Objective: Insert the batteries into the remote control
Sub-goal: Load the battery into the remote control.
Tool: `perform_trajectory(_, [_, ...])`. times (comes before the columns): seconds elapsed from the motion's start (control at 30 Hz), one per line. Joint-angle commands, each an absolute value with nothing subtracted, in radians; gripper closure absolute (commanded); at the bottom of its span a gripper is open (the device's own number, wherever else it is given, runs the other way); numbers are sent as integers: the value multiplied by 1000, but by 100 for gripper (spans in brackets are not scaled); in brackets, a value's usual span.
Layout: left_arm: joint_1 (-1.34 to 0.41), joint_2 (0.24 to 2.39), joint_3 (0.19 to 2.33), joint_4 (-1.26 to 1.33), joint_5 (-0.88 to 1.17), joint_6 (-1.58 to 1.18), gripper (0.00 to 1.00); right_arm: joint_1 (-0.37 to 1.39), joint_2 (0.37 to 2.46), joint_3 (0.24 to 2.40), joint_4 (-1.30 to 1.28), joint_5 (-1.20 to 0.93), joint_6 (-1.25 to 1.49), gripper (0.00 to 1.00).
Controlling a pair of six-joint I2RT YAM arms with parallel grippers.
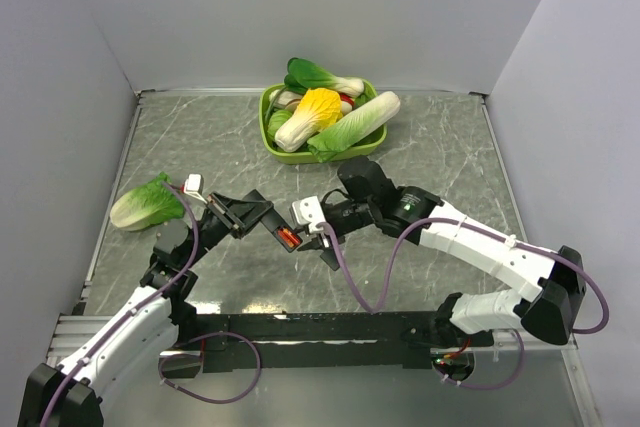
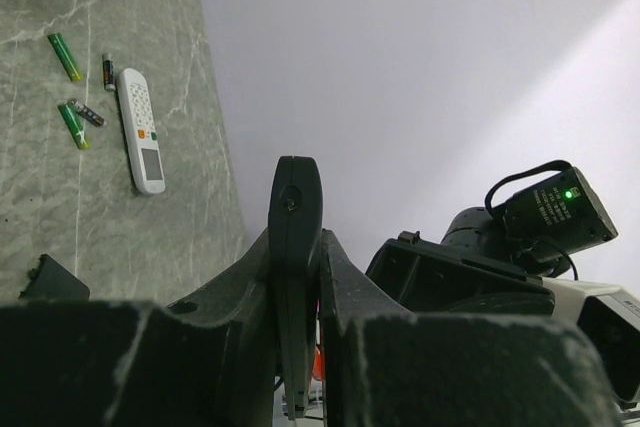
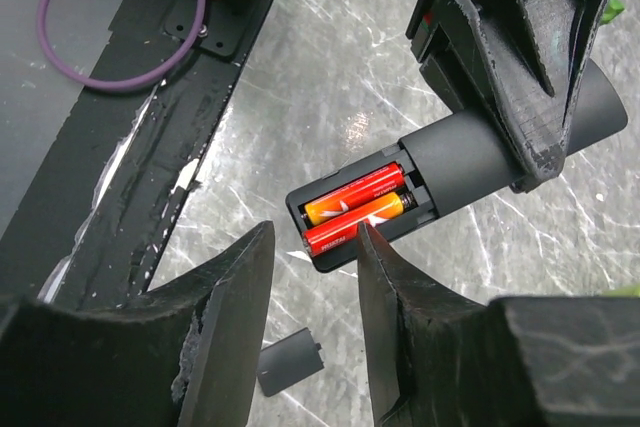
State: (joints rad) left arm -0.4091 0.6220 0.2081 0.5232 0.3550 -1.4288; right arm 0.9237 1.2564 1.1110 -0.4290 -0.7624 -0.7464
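Note:
My left gripper (image 1: 245, 212) is shut on the black remote control (image 1: 262, 219) and holds it above the table, open battery bay toward the right arm. In the right wrist view the remote (image 3: 480, 152) has two red and orange batteries (image 3: 355, 207) lying side by side in the bay. My right gripper (image 3: 312, 257) is open and empty, its fingertips just short of the bay's end; it also shows in the top view (image 1: 322, 245). The left wrist view shows the remote (image 2: 296, 247) edge-on between my fingers and several loose green and dark batteries (image 2: 72, 124) on the table.
A white remote (image 2: 140, 130) lies beside the loose batteries. The small black cover piece (image 3: 290, 365) lies on the table below my right gripper. A green bowl (image 1: 264, 107) of toy vegetables stands at the back. A loose lettuce (image 1: 145, 204) lies at the left.

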Motion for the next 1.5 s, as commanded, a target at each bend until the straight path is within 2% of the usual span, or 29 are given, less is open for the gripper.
perform_trajectory(0.0, [-413,630,253,560,379,-1422,99,920,1272,1167,-440,-807,-790,55])
perform_trajectory(0.4, [-413,641,249,591,391,-1439,99,920,1292,1155,-433,-808,-775,59])
perform_trajectory(0.87, [-414,627,244,609,391,-1456,99,922,1312,1135,-402,-790,-718,68])
perform_trajectory(1.47, [-443,604,215,715,367,-1512,98,931,1342,1111,-310,-687,-624,77])
